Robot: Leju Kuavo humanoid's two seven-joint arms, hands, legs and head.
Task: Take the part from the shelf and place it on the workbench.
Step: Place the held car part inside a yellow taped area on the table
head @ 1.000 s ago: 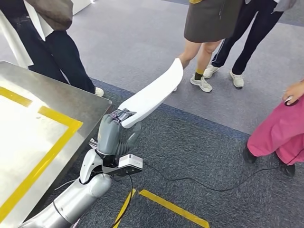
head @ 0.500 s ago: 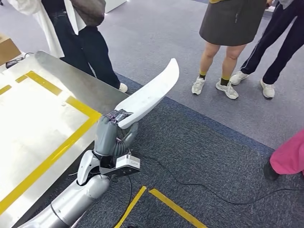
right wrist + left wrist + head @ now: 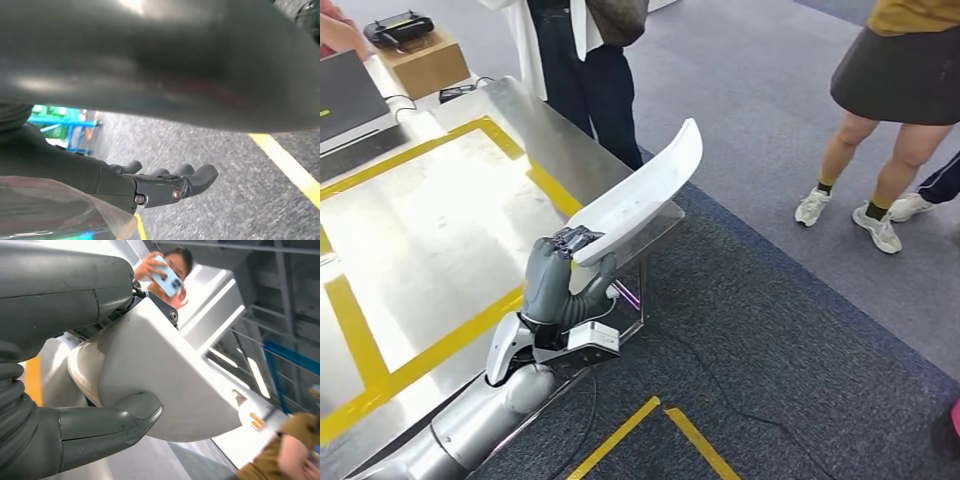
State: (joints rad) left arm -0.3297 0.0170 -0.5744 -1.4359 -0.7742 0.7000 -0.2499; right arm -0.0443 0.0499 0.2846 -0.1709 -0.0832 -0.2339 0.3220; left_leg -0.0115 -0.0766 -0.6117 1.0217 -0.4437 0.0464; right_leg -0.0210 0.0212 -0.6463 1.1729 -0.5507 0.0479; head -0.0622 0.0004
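Observation:
My left hand [image 3: 554, 285] grips one end of a long, curved white part [image 3: 641, 195], thumb under it and fingers over its top. The part slants up and away from the hand, its far end above the corner of the steel workbench [image 3: 433, 230]. Close up, the white part [image 3: 166, 385] lies between the grey thumb [image 3: 109, 427] and the upper fingers. My right hand [image 3: 166, 185] hangs above grey carpet, fingers stretched out and slightly apart, holding nothing.
The workbench carries yellow tape lines [image 3: 433, 345] forming a rectangle. A laptop [image 3: 346, 100] and a cardboard box [image 3: 426, 60] stand at its far end. A person in dark trousers [image 3: 592, 80] stands behind the bench; another person's legs [image 3: 863, 170] are on the carpet at right. Yellow floor tape [image 3: 644, 430] lies near me.
The camera has turned left, so the workbench now takes up much more of the picture and the people have slid right. The left hand still holds the part the same way.

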